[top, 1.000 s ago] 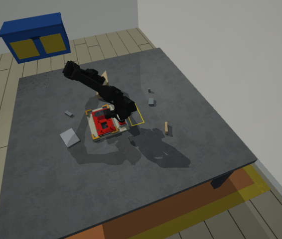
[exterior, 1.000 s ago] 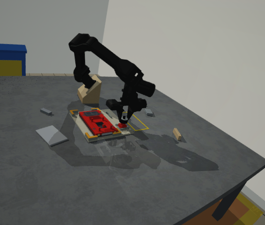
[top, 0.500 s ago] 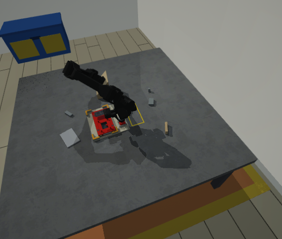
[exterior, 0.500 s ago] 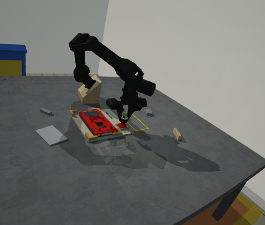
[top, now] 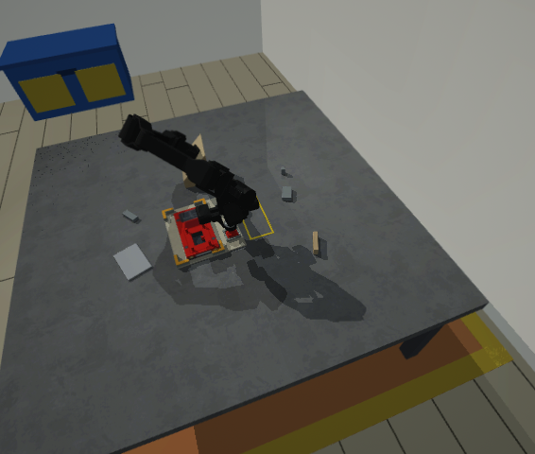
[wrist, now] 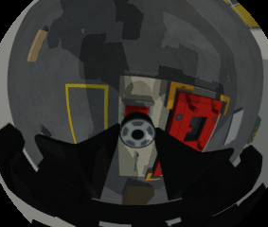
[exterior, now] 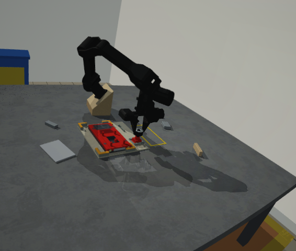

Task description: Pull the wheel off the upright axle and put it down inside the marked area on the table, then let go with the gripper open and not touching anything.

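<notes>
Black pincer (exterior: 138, 128) is closed on the small grey round wheel (exterior: 138, 130). It is held above the red mount (exterior: 136, 139), beside the yellow-outlined area (exterior: 153, 137) on the dark grey counter (exterior: 115, 202).

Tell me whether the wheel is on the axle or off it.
Off, it seems: the wheel sits between the gripper fingers, raised above the red mount, with a gap in the exterior view. The axle itself is too small to tell.

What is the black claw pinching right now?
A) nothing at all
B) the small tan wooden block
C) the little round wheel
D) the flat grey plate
C: the gripper is shut on the wheel, seen between its fingers just above the red mount.
</notes>
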